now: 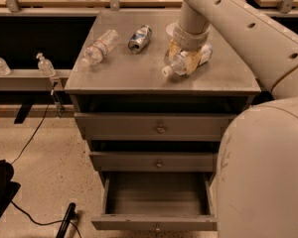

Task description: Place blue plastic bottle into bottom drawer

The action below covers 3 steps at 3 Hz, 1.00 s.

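Note:
The blue plastic bottle (204, 53) lies on its side on the right half of the grey cabinet top (139, 76), its white cap pointing to the front left. My gripper (186, 58) comes down from the big white arm and sits right over the bottle's middle, covering part of its label. The bottom drawer (156, 222) is pulled out at the foot of the cabinet, and its deep grey inside shows nothing in it.
A slimmer clear bottle with a reddish label (99, 47) and a dented silver-blue can (139, 37) lie on the left and middle of the top. The two upper drawers (159, 128) are closed. My arm's white body (268, 172) fills the right foreground. Cables and a black object lie on the floor at the left.

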Tool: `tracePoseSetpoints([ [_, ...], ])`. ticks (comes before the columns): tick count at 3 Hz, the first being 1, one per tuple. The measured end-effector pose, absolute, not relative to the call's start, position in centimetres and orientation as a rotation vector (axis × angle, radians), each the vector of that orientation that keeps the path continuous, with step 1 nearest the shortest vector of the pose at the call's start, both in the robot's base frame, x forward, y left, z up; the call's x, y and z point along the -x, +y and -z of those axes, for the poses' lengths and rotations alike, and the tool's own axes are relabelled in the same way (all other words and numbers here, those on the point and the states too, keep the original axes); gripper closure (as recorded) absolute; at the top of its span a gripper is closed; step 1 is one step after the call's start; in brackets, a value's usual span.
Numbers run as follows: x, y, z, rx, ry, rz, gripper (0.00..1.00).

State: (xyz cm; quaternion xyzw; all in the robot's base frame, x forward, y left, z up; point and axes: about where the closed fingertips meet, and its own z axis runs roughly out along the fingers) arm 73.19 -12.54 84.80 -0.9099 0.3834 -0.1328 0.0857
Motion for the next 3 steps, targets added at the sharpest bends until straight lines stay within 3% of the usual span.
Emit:
tracePoseSetpoints([
  [1,-72.2,-13.8,-84.7,2.773,1.138,0.313,0.80],
  [2,-69.7,-12.9,-87.8,2.708,1.144,0.155,1.00],
  [3,-67.8,-14.8,-95.7,2.331,1.308,0.064,1.00],
])
